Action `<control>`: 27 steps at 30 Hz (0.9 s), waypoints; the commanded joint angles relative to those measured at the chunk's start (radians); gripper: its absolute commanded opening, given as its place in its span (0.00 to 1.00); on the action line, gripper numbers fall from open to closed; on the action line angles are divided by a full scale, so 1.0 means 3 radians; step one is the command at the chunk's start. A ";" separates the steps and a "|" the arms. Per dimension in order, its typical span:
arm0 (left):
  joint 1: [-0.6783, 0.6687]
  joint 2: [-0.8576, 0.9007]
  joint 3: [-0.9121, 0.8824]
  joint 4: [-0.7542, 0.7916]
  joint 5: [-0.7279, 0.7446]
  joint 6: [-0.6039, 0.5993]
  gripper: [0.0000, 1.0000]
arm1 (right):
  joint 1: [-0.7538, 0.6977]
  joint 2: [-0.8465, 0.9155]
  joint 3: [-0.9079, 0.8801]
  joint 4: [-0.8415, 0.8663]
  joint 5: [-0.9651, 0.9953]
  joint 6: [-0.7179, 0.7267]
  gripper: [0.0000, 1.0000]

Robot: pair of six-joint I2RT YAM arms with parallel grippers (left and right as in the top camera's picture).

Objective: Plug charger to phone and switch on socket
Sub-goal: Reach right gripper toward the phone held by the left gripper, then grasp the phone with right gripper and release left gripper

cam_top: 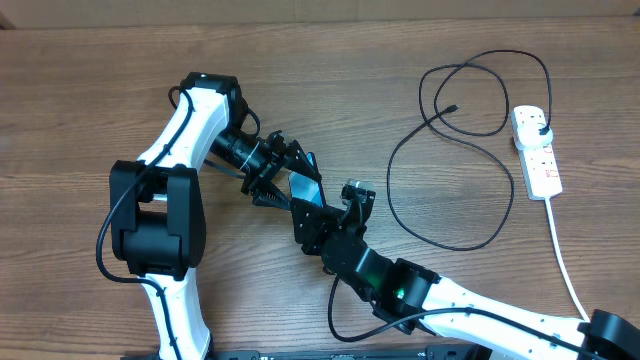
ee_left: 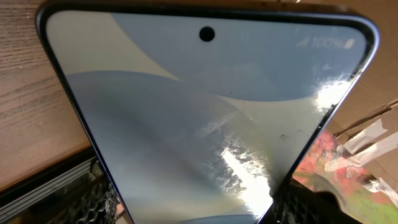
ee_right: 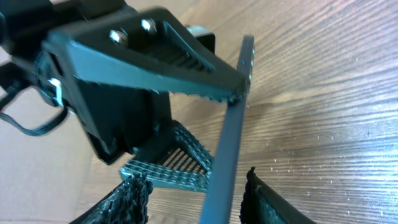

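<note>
The phone (cam_top: 305, 188) is held tilted above the table between both arms. My left gripper (cam_top: 283, 172) is shut on it; in the left wrist view its lit blue-grey screen (ee_left: 186, 112) fills the frame, with a meshed finger (ee_left: 93, 199) at each lower side. My right gripper (ee_right: 193, 196) stands open around the phone's thin edge (ee_right: 227, 143), with a gap on both sides. The black charger cable (cam_top: 389, 185) lies looped at the right, its connector tip (cam_top: 455, 107) free on the table. Its plug head (cam_top: 540, 123) sits in the white socket strip (cam_top: 541, 168).
The strip's thick white cord (cam_top: 562, 255) runs down toward the front right corner. The cable loops cover much of the right-centre of the wooden table (cam_top: 80, 100). In the right wrist view the left gripper's black fingers (ee_right: 155, 56) show at the phone's far end.
</note>
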 commanded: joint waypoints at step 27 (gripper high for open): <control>-0.0017 -0.0003 0.0079 0.0102 0.0146 0.0038 0.53 | -0.0010 0.0277 0.0078 0.0292 -0.0045 -0.0027 0.17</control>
